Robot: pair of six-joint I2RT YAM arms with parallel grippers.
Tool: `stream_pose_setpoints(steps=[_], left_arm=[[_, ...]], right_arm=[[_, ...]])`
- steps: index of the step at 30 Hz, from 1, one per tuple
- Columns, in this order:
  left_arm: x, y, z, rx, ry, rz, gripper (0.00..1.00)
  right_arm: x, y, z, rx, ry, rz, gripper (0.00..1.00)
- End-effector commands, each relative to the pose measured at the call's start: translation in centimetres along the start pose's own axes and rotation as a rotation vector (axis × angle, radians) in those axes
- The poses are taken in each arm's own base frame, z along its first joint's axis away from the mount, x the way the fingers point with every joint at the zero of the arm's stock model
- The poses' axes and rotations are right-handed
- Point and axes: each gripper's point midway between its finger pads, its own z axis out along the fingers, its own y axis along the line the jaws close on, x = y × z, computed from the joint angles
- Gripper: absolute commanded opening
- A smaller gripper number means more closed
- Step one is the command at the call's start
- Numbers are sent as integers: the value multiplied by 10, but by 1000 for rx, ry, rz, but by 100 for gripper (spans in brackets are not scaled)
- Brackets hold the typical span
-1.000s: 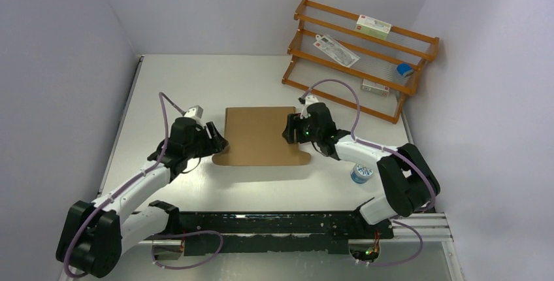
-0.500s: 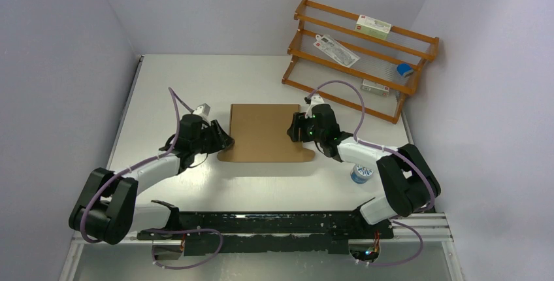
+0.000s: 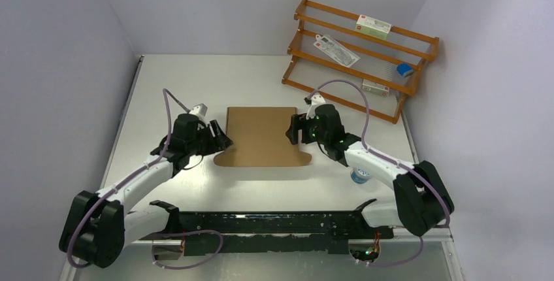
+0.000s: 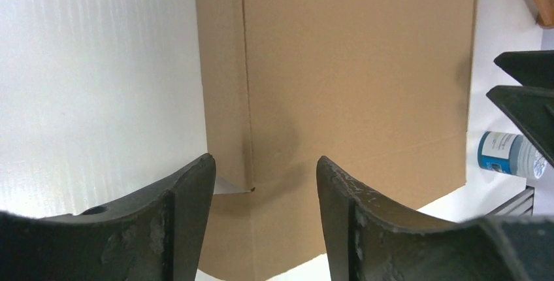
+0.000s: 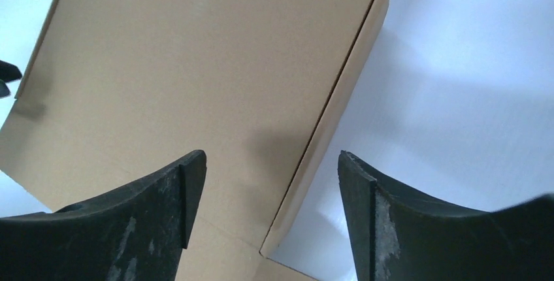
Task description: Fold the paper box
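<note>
Paper box [image 3: 264, 136] lying flat, left tool [image 3: 221, 142] agape at its left edge, right tool [image 3: 292, 131] agape at right edge

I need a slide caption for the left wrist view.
Open left gripper poised over the side fold of the paper box.

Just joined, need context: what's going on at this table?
Two robot arms flank a plain brown corrugated cardboard mailer box lying flat on the white table. The left gripper sits at its left edge and the right gripper at its right edge. Both have their jaws open and hold nothing.
</note>
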Motion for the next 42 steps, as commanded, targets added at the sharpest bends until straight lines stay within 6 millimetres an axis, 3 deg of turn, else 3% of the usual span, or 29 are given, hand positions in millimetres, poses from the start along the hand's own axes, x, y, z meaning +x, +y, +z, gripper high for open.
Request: stream_pose_setpoints(steps=[1,4,8,13,16,20,26,30,33,42], left_arm=[[-30,-10,-21,-32,-77,63,66],[-51,-15,-40,-60,-148,115,69],[-81,-29,-79,-78,-235,220,71],[-113,-30,-122,-152,-378,336,86],[-115,-26,-128,-174,-396,368,93],[-112,-18,-123,-205,-372,386,95],[-106,-10,-119,-226,-339,388,93],[-103,-7,-119,-229,-338,386,93],[-104,-8,-120,-225,-344,387,93],[-101,-10,-117,-209,-334,387,93]], right_arm=[[-13,2,-16,39,-35,-112,80],[-17,19,-24,27,-53,-214,81],[-11,60,-29,-56,-65,-360,82],[6,106,-37,-126,-64,-561,82],[20,128,-39,-127,-54,-682,82],[39,148,-37,-76,-39,-833,82],[68,150,-20,66,8,-1027,82],[75,152,-10,170,-13,-1150,81],[76,143,-6,310,-37,-1254,79],[75,150,-5,335,-73,-1293,56]])
